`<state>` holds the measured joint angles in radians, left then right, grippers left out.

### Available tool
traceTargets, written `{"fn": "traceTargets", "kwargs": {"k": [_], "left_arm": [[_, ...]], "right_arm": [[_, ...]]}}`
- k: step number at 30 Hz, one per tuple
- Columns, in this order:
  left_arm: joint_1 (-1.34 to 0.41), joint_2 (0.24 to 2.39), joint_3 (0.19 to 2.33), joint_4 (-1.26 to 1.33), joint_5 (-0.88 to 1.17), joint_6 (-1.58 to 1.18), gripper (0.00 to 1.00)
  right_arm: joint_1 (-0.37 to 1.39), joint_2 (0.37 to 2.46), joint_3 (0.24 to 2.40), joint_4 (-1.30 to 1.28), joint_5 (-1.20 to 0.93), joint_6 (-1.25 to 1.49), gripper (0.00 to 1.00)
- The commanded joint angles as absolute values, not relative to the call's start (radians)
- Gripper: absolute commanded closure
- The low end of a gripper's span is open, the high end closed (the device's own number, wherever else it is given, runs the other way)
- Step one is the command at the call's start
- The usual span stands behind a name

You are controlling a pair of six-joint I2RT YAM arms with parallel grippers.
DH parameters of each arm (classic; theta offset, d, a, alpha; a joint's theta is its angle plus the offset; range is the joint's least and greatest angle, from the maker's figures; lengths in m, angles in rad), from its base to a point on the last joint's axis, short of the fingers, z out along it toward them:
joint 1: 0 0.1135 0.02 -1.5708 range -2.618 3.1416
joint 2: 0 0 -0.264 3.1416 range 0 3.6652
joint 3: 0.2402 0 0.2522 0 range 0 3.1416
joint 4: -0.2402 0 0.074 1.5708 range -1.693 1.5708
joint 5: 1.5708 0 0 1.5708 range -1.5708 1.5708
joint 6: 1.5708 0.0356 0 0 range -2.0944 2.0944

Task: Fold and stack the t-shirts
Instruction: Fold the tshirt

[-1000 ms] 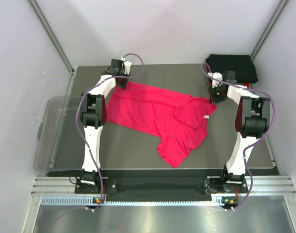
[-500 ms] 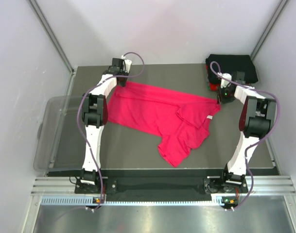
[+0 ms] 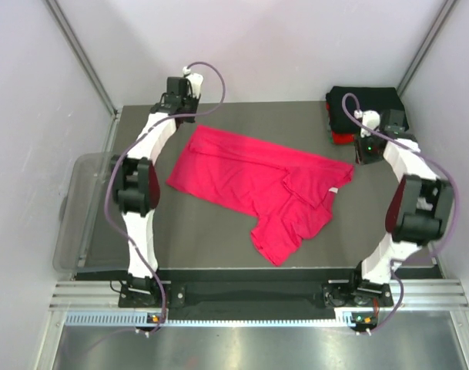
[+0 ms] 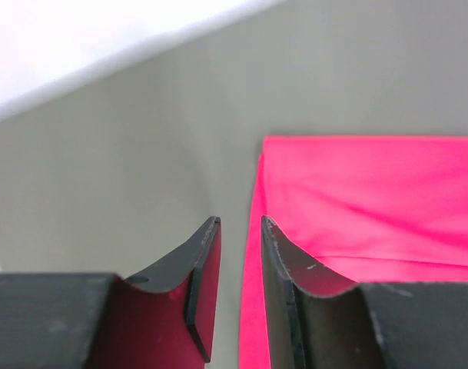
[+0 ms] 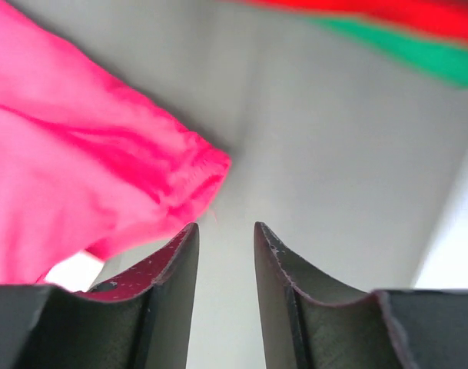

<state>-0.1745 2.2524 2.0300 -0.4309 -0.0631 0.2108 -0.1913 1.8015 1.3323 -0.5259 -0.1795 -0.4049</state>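
Observation:
The magenta-pink t-shirt (image 3: 257, 177) lies spread out but rumpled on the dark table, its white neck label (image 3: 325, 187) near its right side. My left gripper (image 3: 179, 96) is behind the shirt's far left corner, jaws slightly apart and empty; the left wrist view shows the gripper (image 4: 240, 221) over the shirt's edge (image 4: 356, 200). My right gripper (image 3: 367, 150) is just right of the shirt's right corner, slightly open and empty (image 5: 226, 225); that corner (image 5: 195, 165) lies to its left. A folded black shirt (image 3: 369, 106) tops a stack with red (image 5: 387, 11) and green (image 5: 418, 54) edges.
A clear plastic bin (image 3: 80, 208) stands at the table's left edge. The stack sits in the far right corner next to the right arm. White walls close in the back and sides.
Both grippers have let go of the shirt's far corners and moved up. The shirt still lies spread out across the table.

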Motion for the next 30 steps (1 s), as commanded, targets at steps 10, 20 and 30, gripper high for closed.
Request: {"fn": "traceTargets", "kwargs": {"k": [10,20,30], "left_arm": [[-0.227,1.622,1.473,-0.409,0.135,0.189,0.68],[-0.227,1.503,1.183,-0.419,0.178,0.206,0.72],[-0.227,1.646,1.207,-0.462,0.135,0.249,0.73]], "right_arm": [[-0.204,1.462,1.118,-0.672,-0.262,-0.543,0.63],[-0.204,1.549,1.081,-0.580,-0.308,-0.528,0.64],[-0.198,1.762,1.242,-0.560,-0.362,-0.463,0.67]]}}
